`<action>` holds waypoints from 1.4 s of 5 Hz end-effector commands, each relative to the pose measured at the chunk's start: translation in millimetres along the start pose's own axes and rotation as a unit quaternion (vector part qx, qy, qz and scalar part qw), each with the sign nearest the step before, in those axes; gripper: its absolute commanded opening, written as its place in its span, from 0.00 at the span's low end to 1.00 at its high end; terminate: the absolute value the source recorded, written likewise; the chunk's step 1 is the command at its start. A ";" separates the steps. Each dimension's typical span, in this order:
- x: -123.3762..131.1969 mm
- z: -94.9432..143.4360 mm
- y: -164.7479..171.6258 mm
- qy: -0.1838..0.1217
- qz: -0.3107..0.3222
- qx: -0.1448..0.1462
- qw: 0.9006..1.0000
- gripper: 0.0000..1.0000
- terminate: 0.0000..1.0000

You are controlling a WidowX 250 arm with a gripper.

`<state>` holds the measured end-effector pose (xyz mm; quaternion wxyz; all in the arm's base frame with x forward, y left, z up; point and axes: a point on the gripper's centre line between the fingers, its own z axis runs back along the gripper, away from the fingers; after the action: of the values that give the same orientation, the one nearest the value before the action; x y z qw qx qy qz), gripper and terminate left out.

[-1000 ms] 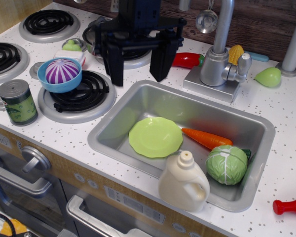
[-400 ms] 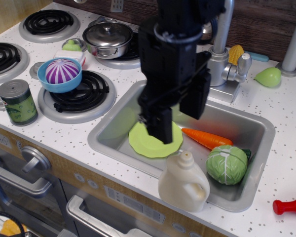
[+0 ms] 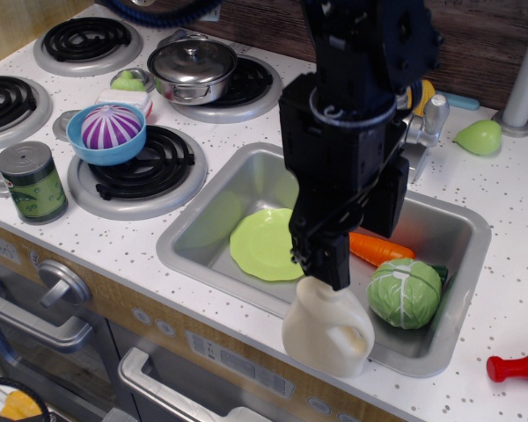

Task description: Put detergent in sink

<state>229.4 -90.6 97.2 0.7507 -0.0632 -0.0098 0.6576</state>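
The detergent (image 3: 327, 331), a cream-white jug with a loop handle, stands upright on the front rim of the sink (image 3: 190, 256), a steel basin. Its cap is hidden behind my near finger. My black gripper (image 3: 358, 230) hangs just above the jug's top, jaws apart and holding nothing. The near finger (image 3: 327, 253) reaches down to the jug's neck; the far finger (image 3: 389, 199) is over the basin. Inside the sink lie a green plate (image 3: 260, 244), a carrot (image 3: 380, 250) and a green cabbage (image 3: 405, 293).
A green-labelled tin can (image 3: 33, 182) and a blue bowl with a purple ball (image 3: 111, 131) sit on the stove at left. A lidded pot (image 3: 192, 69) stands behind. The faucet (image 3: 429, 117), a green pear (image 3: 478, 136) and a red toy (image 3: 516, 365) are at right.
My gripper has moved from above the back left of the sink forward, right and down, to just over the detergent's top. The jug has not moved.
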 end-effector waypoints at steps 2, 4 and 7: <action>-3.7 -17.4 9.3 -0.003 0.023 -0.017 1.000 1.00 0.00; -1.2 -40.8 15.0 0.000 0.019 -0.028 0.999 1.00 0.00; 28.1 0.4 -13.2 -0.023 -0.051 0.020 0.998 0.00 0.00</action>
<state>258.8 -61.2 80.6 0.7849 -0.0240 -0.0167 0.6189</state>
